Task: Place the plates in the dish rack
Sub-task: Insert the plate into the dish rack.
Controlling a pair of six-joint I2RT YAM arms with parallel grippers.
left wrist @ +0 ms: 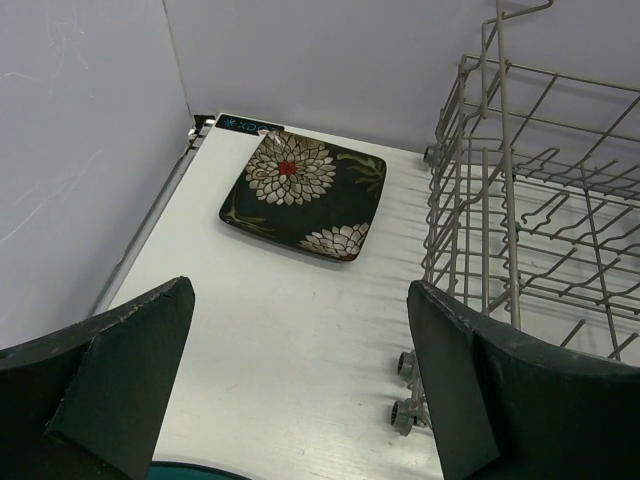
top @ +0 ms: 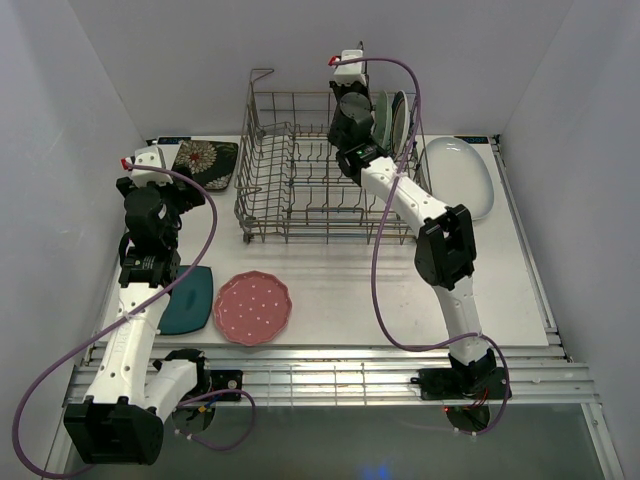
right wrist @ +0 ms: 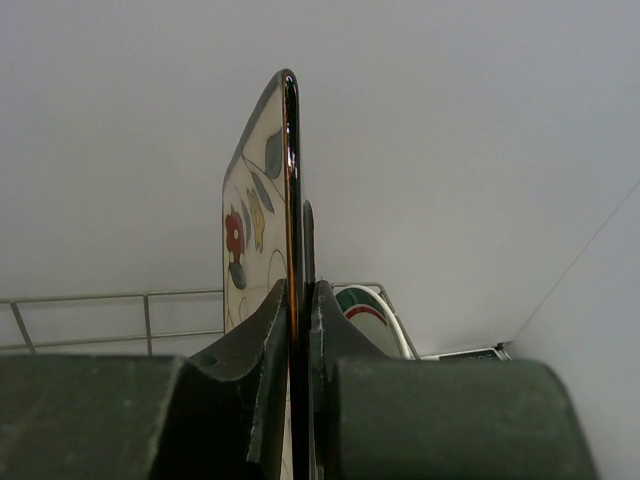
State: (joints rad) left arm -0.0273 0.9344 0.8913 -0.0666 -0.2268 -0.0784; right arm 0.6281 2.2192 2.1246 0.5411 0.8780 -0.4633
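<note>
Our right claw is clamping a cream floral plate by its edge; our left claw is gaping wide, dish rack standing rightward.

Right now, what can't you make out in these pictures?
held plate: nearly edge-on in the right wrist view, its lower part hidden by the right tool; covered by the right arm in the top view.
teal plate: the left arm covers its left side in the top view; the left wrist view's bottom edge cuts it off.
racked plates: the right arm overlaps them in the top view, so their count is unclear.
</note>
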